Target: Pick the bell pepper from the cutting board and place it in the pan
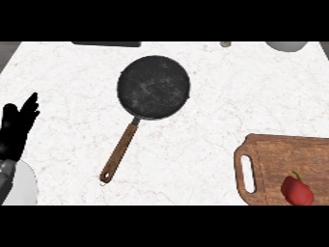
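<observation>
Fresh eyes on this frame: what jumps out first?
The dark pan sits mid-counter, its brown handle running down toward the near edge. A red bell pepper lies on the wooden cutting board at lower right. The left hand shows at the left edge, open with fingers up; the right hand does not show.

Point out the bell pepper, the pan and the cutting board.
bell pepper [297,190], head view, on its red body.
pan [154,87], head view, middle of its dark inside.
cutting board [302,154], head view, bare wood above the pepper.
</observation>
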You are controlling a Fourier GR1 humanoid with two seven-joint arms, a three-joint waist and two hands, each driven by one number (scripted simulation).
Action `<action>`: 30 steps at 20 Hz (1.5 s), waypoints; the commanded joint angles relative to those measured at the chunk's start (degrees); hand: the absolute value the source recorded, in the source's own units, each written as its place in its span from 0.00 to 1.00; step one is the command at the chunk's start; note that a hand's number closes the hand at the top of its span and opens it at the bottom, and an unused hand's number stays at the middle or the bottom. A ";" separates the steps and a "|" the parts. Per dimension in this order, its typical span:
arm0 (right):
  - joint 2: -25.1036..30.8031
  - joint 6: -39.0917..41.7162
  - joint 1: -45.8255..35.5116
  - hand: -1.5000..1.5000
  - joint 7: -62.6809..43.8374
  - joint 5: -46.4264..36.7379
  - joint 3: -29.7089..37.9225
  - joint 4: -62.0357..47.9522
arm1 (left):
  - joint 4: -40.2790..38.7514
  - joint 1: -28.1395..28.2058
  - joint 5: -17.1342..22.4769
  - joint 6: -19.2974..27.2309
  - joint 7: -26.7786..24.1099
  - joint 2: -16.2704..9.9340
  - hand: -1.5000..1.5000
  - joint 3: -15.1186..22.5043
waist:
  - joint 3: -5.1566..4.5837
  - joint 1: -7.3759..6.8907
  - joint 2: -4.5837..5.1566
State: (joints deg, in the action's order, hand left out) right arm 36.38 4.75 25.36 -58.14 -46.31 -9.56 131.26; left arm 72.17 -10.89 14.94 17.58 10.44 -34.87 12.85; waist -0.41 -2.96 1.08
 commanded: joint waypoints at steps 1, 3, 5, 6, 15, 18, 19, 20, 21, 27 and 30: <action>-2.43 11.79 -10.40 0.00 -13.68 0.44 -6.08 -1.34 | -0.55 -0.26 -0.69 0.20 -0.19 1.15 0.50 0.11 | 0.18 -0.33 -0.25; -5.70 12.34 -13.63 0.00 -15.31 -1.43 -9.49 -5.10 | -0.74 -3.29 0.14 -1.90 3.20 -1.45 0.50 -1.38 | 0.27 0.54 -0.45; -7.47 14.55 -19.38 0.00 -16.50 -1.50 -8.93 -9.75 | 0.76 0.40 -0.09 -1.32 1.11 -0.36 0.50 -1.20 | 0.28 0.32 -0.64; -8.93 14.42 -18.77 0.00 -16.99 -4.02 -12.03 -9.69 | -1.03 -0.38 -0.54 -0.48 1.16 0.57 0.50 -1.50 | 0.28 1.23 -0.73; -15.62 17.66 -24.74 0.00 -16.44 -7.87 -10.26 -20.50 | 2.08 5.18 -0.83 -2.17 0.16 0.14 0.50 -2.52 | 0.37 1.60 -1.11; -16.59 17.48 -24.84 0.00 -13.66 -8.77 -9.07 -24.36 | -1.68 2.77 -2.03 -0.76 -1.23 2.55 0.50 -3.25 | 0.37 2.39 -1.00; -17.40 20.20 -24.68 0.00 -14.82 -8.19 -9.52 -21.90 | -3.14 3.67 -1.83 -2.50 -4.05 1.83 0.50 -4.22 | 0.34 2.57 -1.04; -17.27 19.82 -26.80 0.00 -12.61 -7.73 -7.31 -24.57 | -1.52 2.04 -2.93 -0.82 -0.10 2.28 0.50 -3.55 | 0.39 2.59 -1.04; -18.84 14.72 -22.31 0.00 -11.26 -11.31 -10.26 -25.59 | -0.54 4.22 -2.55 -1.41 -1.70 1.94 0.50 -4.41 | 0.41 2.66 -1.12; -20.72 19.66 -24.06 0.00 -10.68 -12.85 -7.59 -24.50 | -0.81 1.49 -3.71 -2.13 2.46 2.93 0.50 -5.84 | 0.39 2.98 -1.09; -23.41 13.28 -21.71 0.00 -6.98 -16.86 -9.18 -30.13 | 2.24 2.13 -4.47 -2.72 3.44 2.69 0.50 -6.37 | 0.43 2.80 -1.10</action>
State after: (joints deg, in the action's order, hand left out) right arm 16.61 19.82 3.69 -60.20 -59.63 -16.95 105.85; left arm 72.56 -8.23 11.02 15.31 11.61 -32.06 7.28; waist -0.02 -0.09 -0.03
